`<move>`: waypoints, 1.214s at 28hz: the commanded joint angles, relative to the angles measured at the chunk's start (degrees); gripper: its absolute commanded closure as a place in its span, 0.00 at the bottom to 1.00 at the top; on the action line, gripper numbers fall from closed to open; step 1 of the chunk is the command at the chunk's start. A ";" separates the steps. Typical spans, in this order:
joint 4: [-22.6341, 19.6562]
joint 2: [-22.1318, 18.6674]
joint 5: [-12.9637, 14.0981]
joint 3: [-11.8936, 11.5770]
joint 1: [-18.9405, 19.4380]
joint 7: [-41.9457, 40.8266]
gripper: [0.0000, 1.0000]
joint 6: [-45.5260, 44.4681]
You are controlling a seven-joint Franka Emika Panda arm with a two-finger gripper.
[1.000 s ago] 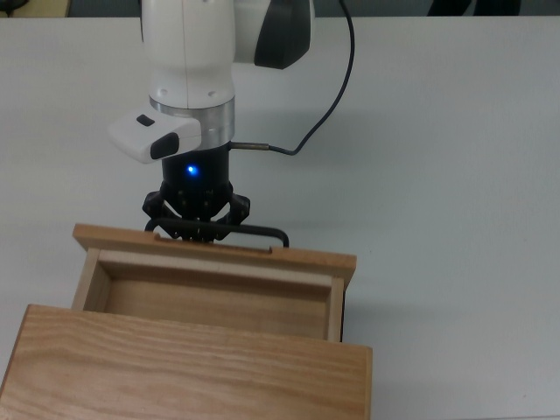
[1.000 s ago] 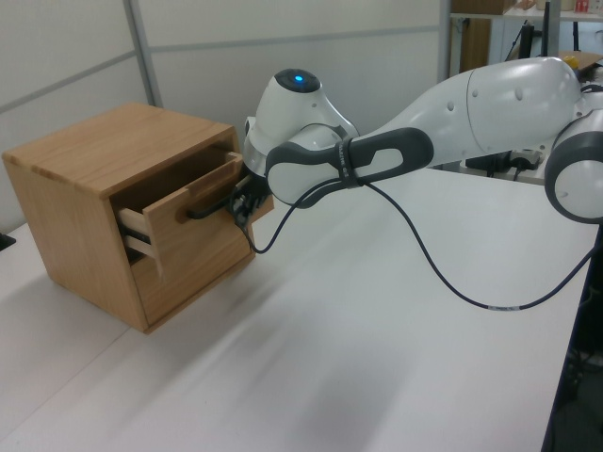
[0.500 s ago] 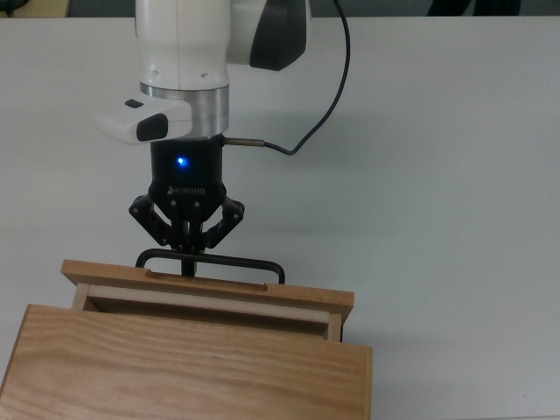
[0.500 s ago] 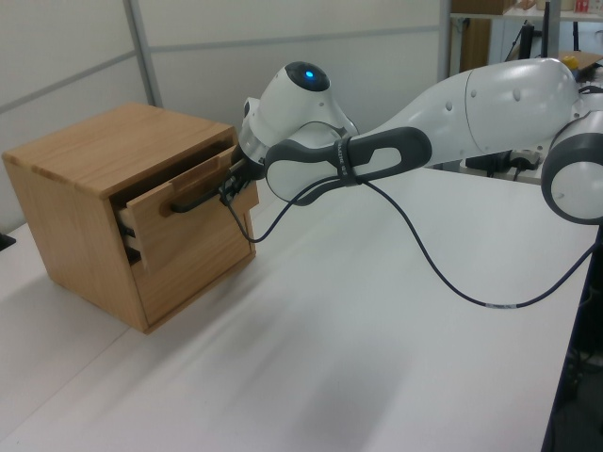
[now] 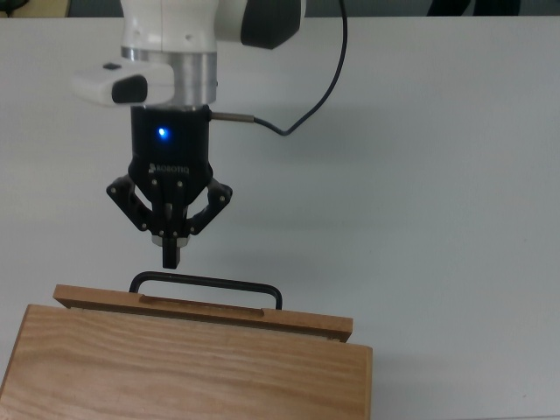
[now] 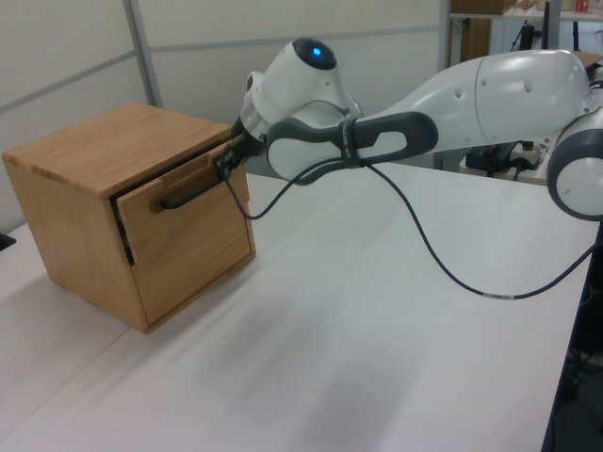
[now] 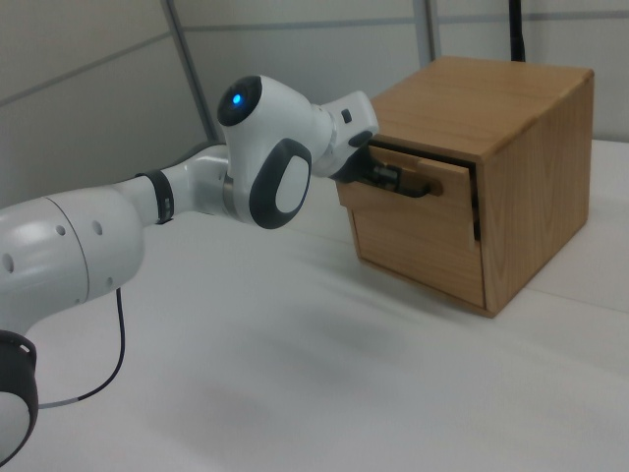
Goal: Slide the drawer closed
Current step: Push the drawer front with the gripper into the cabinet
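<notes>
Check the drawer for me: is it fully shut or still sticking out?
Nearly shut, not flush. The drawer front stands slightly proud of the cabinet, with a dark gap at its edge in both side views. The gripper hangs clear of the handle.

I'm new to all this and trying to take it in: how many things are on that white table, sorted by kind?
Wooden cabinets: 1
Drawers with a black handle: 1
Robot arms, with one gripper: 1
Black cables: 1
Total: 4
</notes>
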 commanded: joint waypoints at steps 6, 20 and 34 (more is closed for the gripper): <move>-0.81 -0.36 -0.30 -0.77 0.47 1.12 1.00 1.72; -0.99 0.96 -0.22 -0.68 0.38 1.21 1.00 3.65; -1.17 5.00 -0.74 -0.68 -0.23 1.12 1.00 17.26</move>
